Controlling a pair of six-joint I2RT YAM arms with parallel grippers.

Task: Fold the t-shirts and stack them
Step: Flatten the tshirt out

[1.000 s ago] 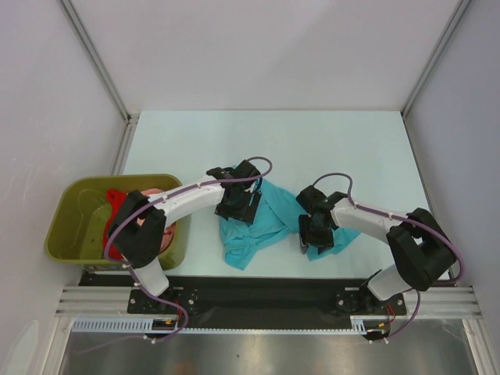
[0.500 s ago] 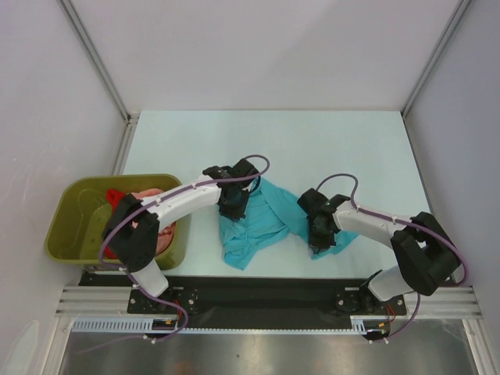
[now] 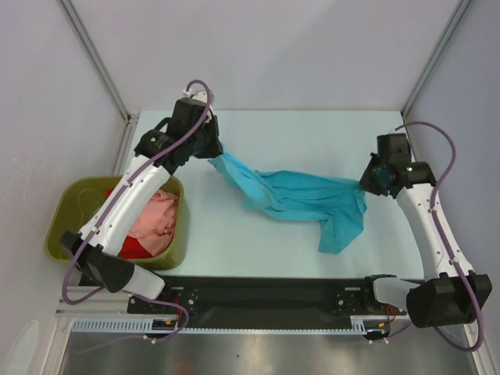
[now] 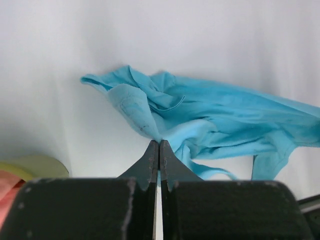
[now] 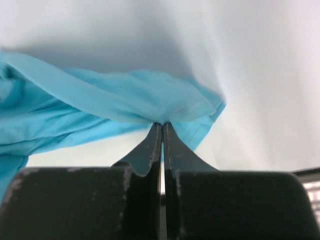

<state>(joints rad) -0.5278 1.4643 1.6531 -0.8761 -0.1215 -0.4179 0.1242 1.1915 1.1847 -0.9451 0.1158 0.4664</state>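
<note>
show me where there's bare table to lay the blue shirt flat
Bare table runs along the back wall behind the blue shirt, and along the near edge between the tub and the shirt's hanging end. Crowded: the middle, where left gripper and right gripper stretch it.

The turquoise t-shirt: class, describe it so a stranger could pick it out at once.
Start at the pale table in the top view. Across its middle, a turquoise t-shirt is stretched between the left gripper and the right gripper, each shut on one end. It is the only shirt out of the olive-green tub, where the salmon-pink shirt and red shirt lie.
</note>
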